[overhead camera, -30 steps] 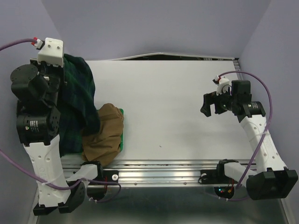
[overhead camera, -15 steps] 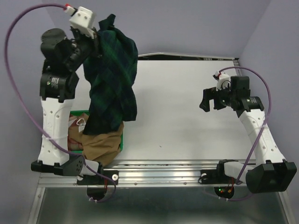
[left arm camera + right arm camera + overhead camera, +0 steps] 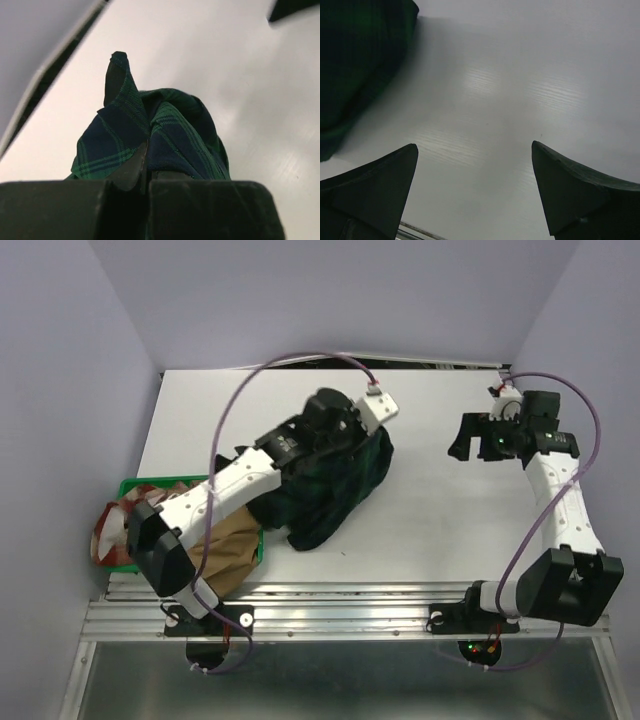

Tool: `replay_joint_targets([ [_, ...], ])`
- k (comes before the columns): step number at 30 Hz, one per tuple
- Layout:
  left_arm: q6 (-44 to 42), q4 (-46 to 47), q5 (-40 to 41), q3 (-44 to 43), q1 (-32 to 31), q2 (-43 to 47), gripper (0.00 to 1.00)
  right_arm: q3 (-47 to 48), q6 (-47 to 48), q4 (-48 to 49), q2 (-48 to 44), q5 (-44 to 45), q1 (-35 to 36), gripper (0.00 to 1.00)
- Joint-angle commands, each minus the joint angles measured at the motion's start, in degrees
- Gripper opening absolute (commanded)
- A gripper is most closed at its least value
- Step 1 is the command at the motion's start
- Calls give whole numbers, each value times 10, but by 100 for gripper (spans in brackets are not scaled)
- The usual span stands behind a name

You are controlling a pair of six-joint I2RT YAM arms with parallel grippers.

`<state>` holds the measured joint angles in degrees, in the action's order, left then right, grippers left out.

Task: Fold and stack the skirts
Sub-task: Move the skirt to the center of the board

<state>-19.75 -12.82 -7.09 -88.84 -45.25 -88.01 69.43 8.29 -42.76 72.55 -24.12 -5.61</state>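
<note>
The dark green-and-navy tartan skirt hangs in the air over the middle of the white table. My left gripper reaches across over it and is shut on its cloth; in the left wrist view the tartan skirt is pinched between the closed fingers. The tan-brown skirt hangs over the front of the green tray at the near left. The red-and-cream checked skirt sits in the tray. My right gripper is open and empty at the right, above bare table; its view shows the tartan's edge at upper left.
The green plastic tray sits at the table's near left corner. Purple walls stand at the left, back and right. The metal rail runs along the near edge. Bare white table lies right of the tartan.
My left arm has swung from high at the back left down to the table's middle, carrying the tartan skirt with it through the air over the table. My right gripper has moved slightly farther back.
</note>
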Motion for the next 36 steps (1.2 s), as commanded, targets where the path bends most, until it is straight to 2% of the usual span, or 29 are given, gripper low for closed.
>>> replay_joint_targets([
  [1,-30,82,52,71,-97,-31,0,40,-23,8,70,-121,-132,99],
  [3,-31,86,54,94,-132,-59,0,39,-18,-7,95,-168,-141,98],
  [4,-34,83,58,95,-163,-78,4,34,-18,-8,110,-181,-141,98],
  [5,-35,82,61,92,-177,-85,18,29,-16,-8,116,-194,-141,97],
  [8,-28,81,56,84,-194,-83,45,19,3,-18,130,-223,-141,97],
  [9,-24,79,55,75,-194,-78,66,19,10,-34,132,-230,-141,97],
  [12,-22,63,42,66,-179,-46,69,17,44,-66,137,-253,-141,97],
  [13,-18,54,31,66,-168,-35,78,17,51,-74,138,-256,-141,97],
  [18,29,3,-68,70,-51,7,79,-8,104,-121,148,-276,-141,96],
  [20,25,-24,-71,81,-28,13,79,-17,129,-128,151,-275,-141,95],
  [22,14,-48,-108,114,-4,29,75,-22,149,-149,155,-277,-128,92],
  [26,-51,-85,-144,210,-3,94,66,-13,189,-187,126,-267,-86,86],
  [28,-99,-118,-159,238,-4,112,66,-11,183,-188,94,-226,-37,84],
  [33,-130,-132,-96,318,-26,108,68,-23,152,-188,89,-162,66,86],
  [36,-115,-90,-5,337,-26,61,71,-39,132,-154,118,-142,94,87],
])
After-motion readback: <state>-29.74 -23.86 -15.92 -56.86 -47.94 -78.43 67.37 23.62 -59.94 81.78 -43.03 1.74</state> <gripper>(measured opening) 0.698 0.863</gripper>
